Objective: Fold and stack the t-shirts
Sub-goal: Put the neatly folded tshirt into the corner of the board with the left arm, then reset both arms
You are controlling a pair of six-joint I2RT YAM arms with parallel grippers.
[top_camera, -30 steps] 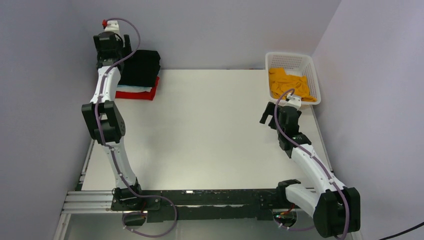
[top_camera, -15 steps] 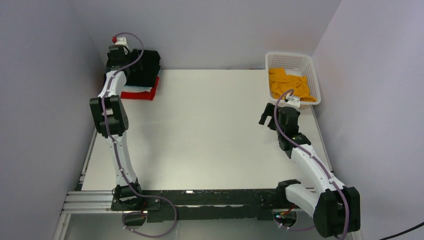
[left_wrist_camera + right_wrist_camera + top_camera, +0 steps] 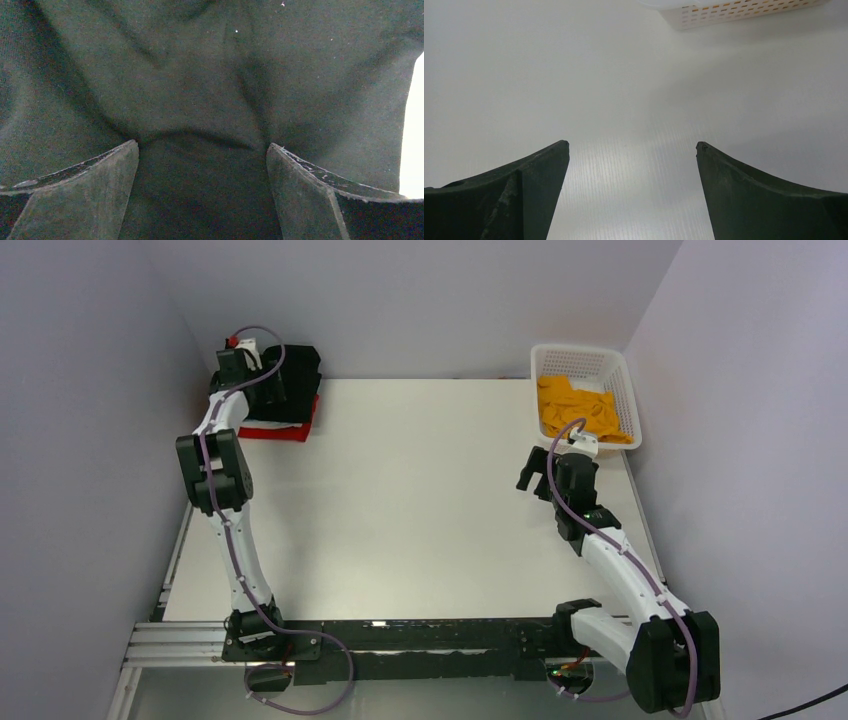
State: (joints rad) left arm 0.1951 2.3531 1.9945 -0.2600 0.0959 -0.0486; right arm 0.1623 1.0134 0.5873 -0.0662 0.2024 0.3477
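A folded black t-shirt [image 3: 300, 372] tops a stack at the table's far left corner, with a red t-shirt [image 3: 290, 430] at the bottom. My left gripper [image 3: 272, 392] is down on this stack. In the left wrist view it [image 3: 202, 145] is open, and the black cloth [image 3: 200, 75] fills the view and lies between the fingers. An orange t-shirt [image 3: 575, 405] lies crumpled in the basket. My right gripper [image 3: 556, 468] hovers over bare table just before the basket, open and empty [image 3: 632, 145].
The white lattice basket [image 3: 626, 390] stands at the far right corner; its near wall shows in the right wrist view [image 3: 734, 10]. Grey walls close in the back, left and right. The white table [image 3: 420, 500] stretches between the arms.
My left arm has swung from above the back left corner down onto the black shirt stack. My right arm has barely moved.
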